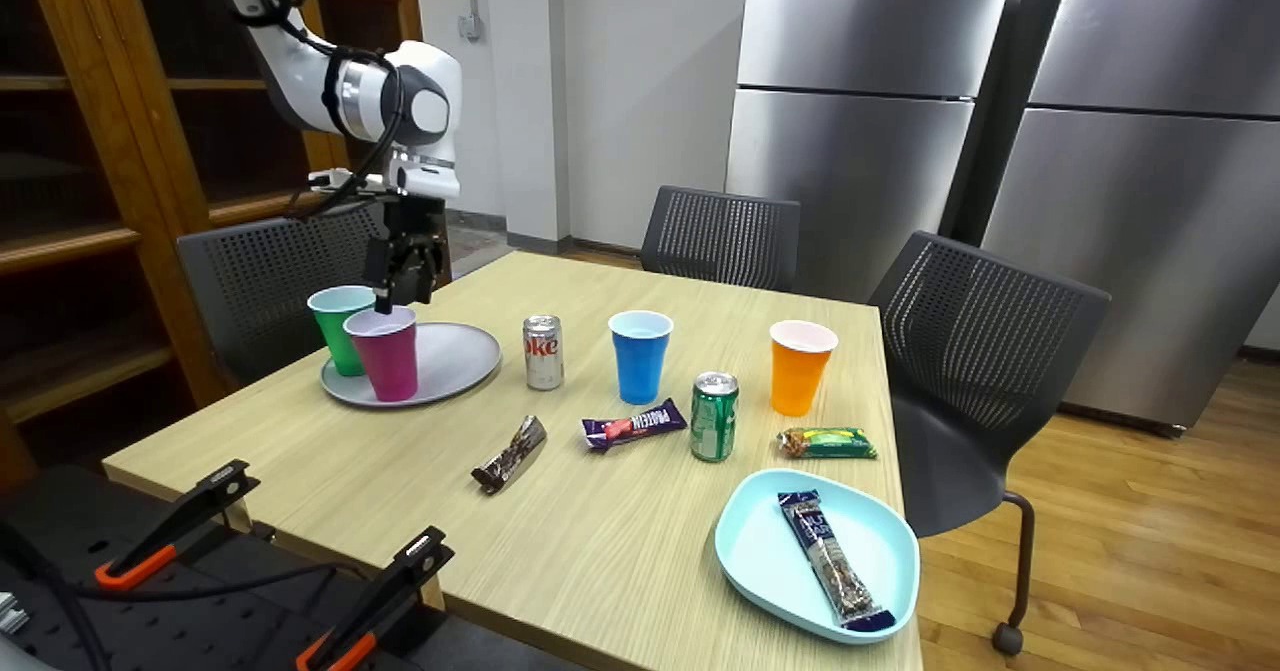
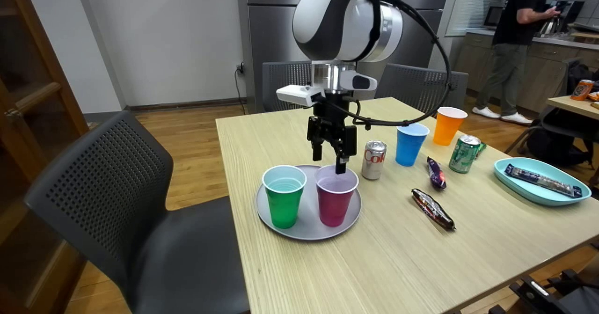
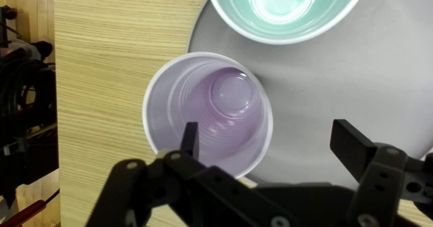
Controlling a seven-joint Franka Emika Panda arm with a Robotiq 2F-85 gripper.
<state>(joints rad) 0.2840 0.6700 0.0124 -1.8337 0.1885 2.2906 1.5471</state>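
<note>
My gripper (image 3: 265, 135) stands open with nothing gripped. It is just above a magenta cup (image 2: 333, 206) with a white rim. In the wrist view one finger (image 3: 190, 140) overlaps the cup's mouth and the opposite finger (image 3: 351, 145) is out over the grey plate (image 3: 314, 85). Whether the first finger dips below the rim I cannot tell. The magenta cup (image 1: 388, 361) stands upright on the plate (image 1: 465, 351), beside an upright green cup (image 2: 284, 204). Both cups look empty from above.
A silver Coke can (image 1: 543, 353), blue cup (image 1: 640, 359), green can (image 1: 714, 417) and orange cup (image 1: 799, 369) stand along the table. Wrapped bars (image 1: 510, 456) lie between them, one in a turquoise dish (image 1: 745, 551). Dark chairs (image 2: 187, 239) border the table.
</note>
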